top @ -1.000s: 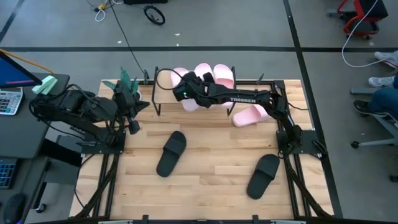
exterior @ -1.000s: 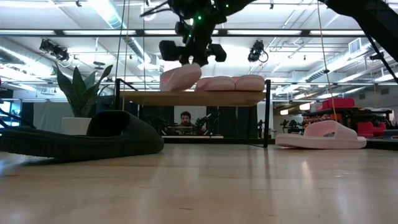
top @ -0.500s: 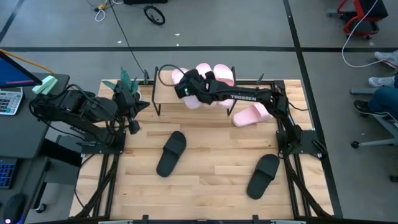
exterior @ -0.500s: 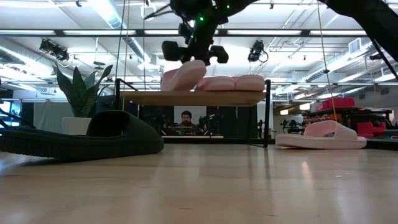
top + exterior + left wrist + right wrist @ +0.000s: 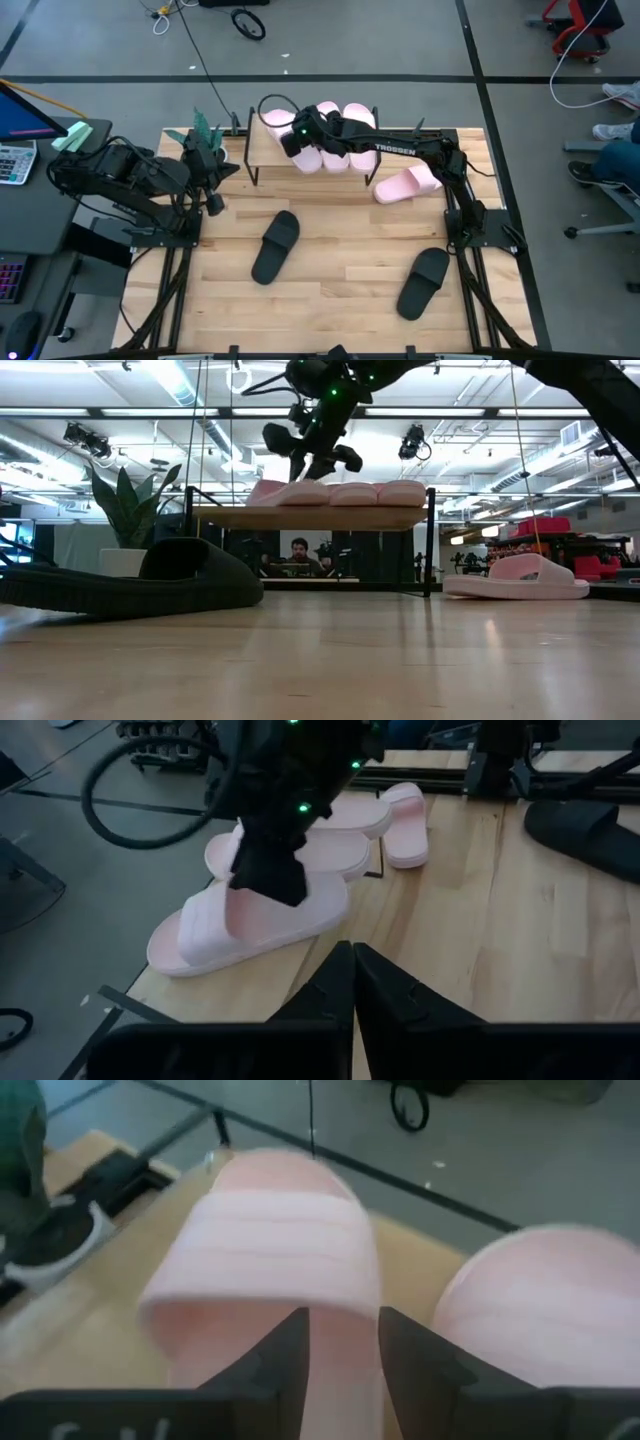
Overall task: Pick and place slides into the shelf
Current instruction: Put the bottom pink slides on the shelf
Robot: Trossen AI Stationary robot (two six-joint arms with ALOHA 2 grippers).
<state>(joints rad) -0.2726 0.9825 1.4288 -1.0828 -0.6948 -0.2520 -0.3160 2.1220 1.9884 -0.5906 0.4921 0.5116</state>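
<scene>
Three pale pink slides lie side by side on the shelf's (image 5: 258, 150) top board (image 5: 310, 517). My right gripper (image 5: 296, 136) hovers over the left-most one (image 5: 271, 118), above its heel half, behind the strap (image 5: 265, 1240). The fingers are a little apart, so it is open (image 5: 345, 1345). The other two (image 5: 352, 493) (image 5: 402, 492) lie to the right of it. A fourth pink slide (image 5: 405, 184) lies on the table by the shelf's right end. Two black slides (image 5: 276, 245) (image 5: 423, 282) lie nearer. My left gripper (image 5: 213, 195) waits shut at the table's left edge. My right gripper comes slanting down from the right over the footbed (image 5: 300, 915) of the left-most pink slide, behind its strap, fingers pointing along the slide. Whether the fingertips (image 5: 272, 880) touch the footbed I cannot tell. The slide lies flat on the shelf's top board.
A potted plant (image 5: 205, 130) stands at the table's far left corner, beside the shelf's left end. My right arm (image 5: 400, 152) stretches over the shelf and the pink slide on the table. Bare wood shows between the two black slides (image 5: 345, 260). Cables hang behind the shelf.
My right gripper has barely moved, but it has set the pink slide down on the shelf. The slide hung tilted below the fingers before; now it lies flat on the top board beside the other two.
</scene>
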